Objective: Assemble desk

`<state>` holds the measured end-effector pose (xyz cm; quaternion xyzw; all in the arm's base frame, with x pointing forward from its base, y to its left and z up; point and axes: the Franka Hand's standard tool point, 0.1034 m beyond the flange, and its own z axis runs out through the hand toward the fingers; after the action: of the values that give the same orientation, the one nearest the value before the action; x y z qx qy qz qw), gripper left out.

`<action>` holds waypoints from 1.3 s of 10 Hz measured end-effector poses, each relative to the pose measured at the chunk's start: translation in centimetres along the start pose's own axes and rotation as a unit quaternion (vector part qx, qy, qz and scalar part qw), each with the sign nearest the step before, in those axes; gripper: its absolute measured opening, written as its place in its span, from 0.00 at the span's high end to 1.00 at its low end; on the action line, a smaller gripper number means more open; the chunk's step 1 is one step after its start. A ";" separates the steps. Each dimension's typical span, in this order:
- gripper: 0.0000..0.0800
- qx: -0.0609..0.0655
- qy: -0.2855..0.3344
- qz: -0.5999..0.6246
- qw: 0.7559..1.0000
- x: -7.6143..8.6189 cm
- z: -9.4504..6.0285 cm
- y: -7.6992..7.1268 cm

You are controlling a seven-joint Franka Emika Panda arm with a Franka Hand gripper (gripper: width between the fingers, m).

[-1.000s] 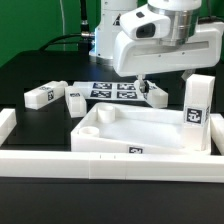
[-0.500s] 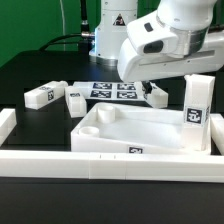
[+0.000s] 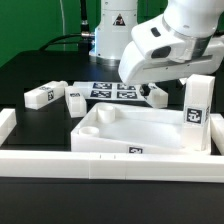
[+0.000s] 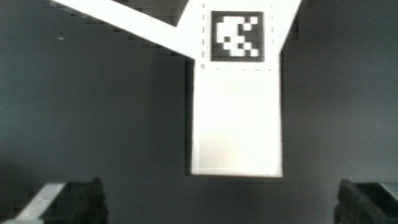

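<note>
Black table (image 3: 30,68) is carrying everything, with long white border bars (image 3: 60,163) fencing the front and sides. In the lower centre of the exterior view, the white plastic rectangular tray-like tabletop (image 3: 100,138) is lying open side up. Its long axis is running roughly left to right, slightly skewed, and a round corner socket (image 3: 105,113) is showing at its upper left.

One upright white rectangular block leg (image 3: 195,105) is standing at the tray's right end, tag facing the camera. Two flat white block legs (image 3: 38,95) (image 3: 73,98) are lying at middle left. A fourth white block leg (image 3: 157,96) (image 4: 237,110) is lying just right of the flat white marker board (image 3: 112,90), mostly in view there beneath the robot's white hand (image 3: 165,50).

The wrist view is showing this leg flat on the table, its long axis crossing the line between the fingers and its tagged end pointing away from them. The two-finger gripper (image 4: 222,202) is hanging spread wide, grasping nothing. Only its dark fingertips (image 4: 71,202) are showing, cut off at the frame edge. A white strip (image 4: 125,22) by the tagged end is also cut off, and I cannot tell what it is.
</note>
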<state>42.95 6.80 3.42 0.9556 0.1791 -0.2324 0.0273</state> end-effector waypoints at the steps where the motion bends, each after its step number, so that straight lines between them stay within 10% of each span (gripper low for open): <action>1: 0.19 0.002 -0.012 0.000 1.000 -0.3 0.1 -0.1; 13: 0.19 0.030 -0.251 0.001 0.968 -0.8 2.7 -0.2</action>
<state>41.02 6.39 1.35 0.8673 0.1586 -0.4699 0.0433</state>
